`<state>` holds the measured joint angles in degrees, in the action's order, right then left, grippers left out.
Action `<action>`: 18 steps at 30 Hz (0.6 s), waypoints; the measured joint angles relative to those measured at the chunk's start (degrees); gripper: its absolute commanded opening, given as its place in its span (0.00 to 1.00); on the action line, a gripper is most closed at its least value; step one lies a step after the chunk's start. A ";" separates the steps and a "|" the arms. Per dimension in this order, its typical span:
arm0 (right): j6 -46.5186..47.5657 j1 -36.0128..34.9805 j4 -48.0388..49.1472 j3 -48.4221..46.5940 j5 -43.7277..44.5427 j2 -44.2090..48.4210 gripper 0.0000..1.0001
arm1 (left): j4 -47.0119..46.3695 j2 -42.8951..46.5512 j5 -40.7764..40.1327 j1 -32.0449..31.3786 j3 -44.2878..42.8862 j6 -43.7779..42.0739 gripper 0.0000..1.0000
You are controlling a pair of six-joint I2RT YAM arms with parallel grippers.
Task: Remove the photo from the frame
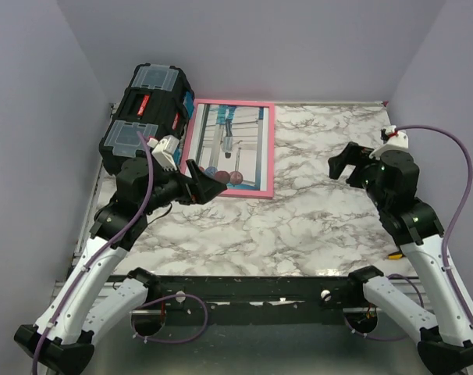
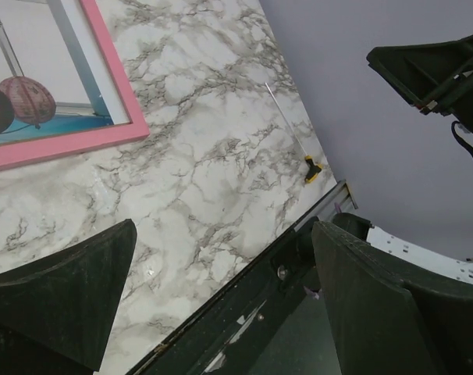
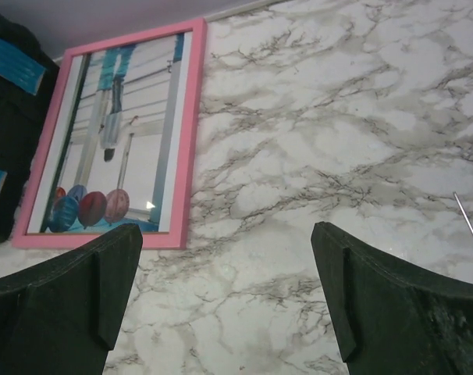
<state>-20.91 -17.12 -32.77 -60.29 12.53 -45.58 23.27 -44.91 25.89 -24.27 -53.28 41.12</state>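
The pink frame (image 1: pixel 269 148) lies flat, face up, at the back of the marble table (image 1: pixel 314 226), and the photo (image 1: pixel 230 144) of pale structures and red and blue balls sits inside it. My left gripper (image 1: pixel 209 185) hovers open just off the frame's near left corner, with nothing between its jaws. Its wrist view shows the frame's corner (image 2: pixel 104 137) and the photo's balls (image 2: pixel 22 98). Far to the right, my right gripper (image 1: pixel 344 162) is open and empty above bare marble. That wrist view takes in the whole frame (image 3: pixel 191 109) and photo (image 3: pixel 115 148).
A black toolbox (image 1: pixel 147 109) with clear lid compartments stands against the frame's left side. A small yellow-tipped tool (image 2: pixel 311 168) lies near the table's right edge. Purple walls close in the back and sides. A black rail (image 1: pixel 244 289) runs along the near edge.
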 measured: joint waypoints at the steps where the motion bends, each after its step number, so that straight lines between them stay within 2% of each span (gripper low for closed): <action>1: -0.02 0.00 0.31 0.76 0.09 -0.24 1.00 | -0.04 -0.07 -0.39 -0.24 0.20 -0.17 0.99; 6: -2.27 0.00 2.10 4.44 0.57 -2.29 1.00 | 0.66 -0.04 -3.04 -0.50 1.86 -1.18 0.99; 9: -2.47 0.02 4.81 7.85 -4.28 -4.46 1.00 | 2.38 0.39 -5.14 -0.50 2.91 -1.46 0.99; 13: -3.23 -0.26 7.56 9.27 -12.63 -13.57 1.00 | 5.88 0.76 -8.37 -0.50 3.87 -1.42 0.99; 16: -6.01 -2.58 10.40 10.40 -14.58 -23.06 1.00 | 7.30 0.81 -10.16 -0.50 6.03 -0.61 0.99; 18: -8.57 -4.94 12.28 12.61 -14.88 -26.01 1.00 | 7.78 1.11 -10.56 -0.50 8.15 0.20 0.99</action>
<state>-29.47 -22.06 -20.49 -47.68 -2.35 -71.59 31.05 -43.79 15.33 -24.77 -45.12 41.32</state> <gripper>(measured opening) 0.998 0.984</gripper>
